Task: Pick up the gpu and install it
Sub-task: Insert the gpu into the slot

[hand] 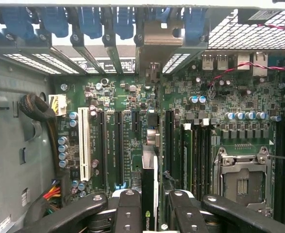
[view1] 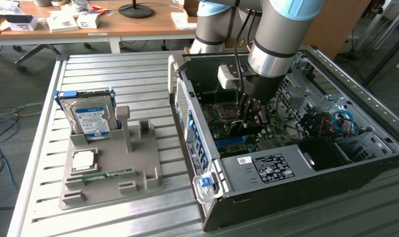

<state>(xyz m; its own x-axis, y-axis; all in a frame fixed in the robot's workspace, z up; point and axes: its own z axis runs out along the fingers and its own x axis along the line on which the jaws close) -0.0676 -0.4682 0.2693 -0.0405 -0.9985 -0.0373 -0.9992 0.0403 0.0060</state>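
Well to the exterior view's left of the black-fingered robot hand (view1: 249,114), a grey moulded plastic tray (view1: 143,168) on the slatted metal desk (view1: 120,69) carries a silver blue-labelled hard drive (view1: 91,118). The hand, inside the open black computer case (view1: 305,190), is clenched on the thin dark gpu (hand: 149,182), edge-on between its fingers (hand: 128,208), reaching ahead of them over the green motherboard (hand: 118,97).

Inside case (view1: 305,192), gpu (hand: 149,187) edge-on over motherboard (hand: 127,99), hard drive (view1: 91,118) in holder (view1: 143,163) at exterior view's left

light: bright, even | shadows: dark inside computer case (view1: 298,197) | glare: mild sheen on metal table (view1: 120,74)
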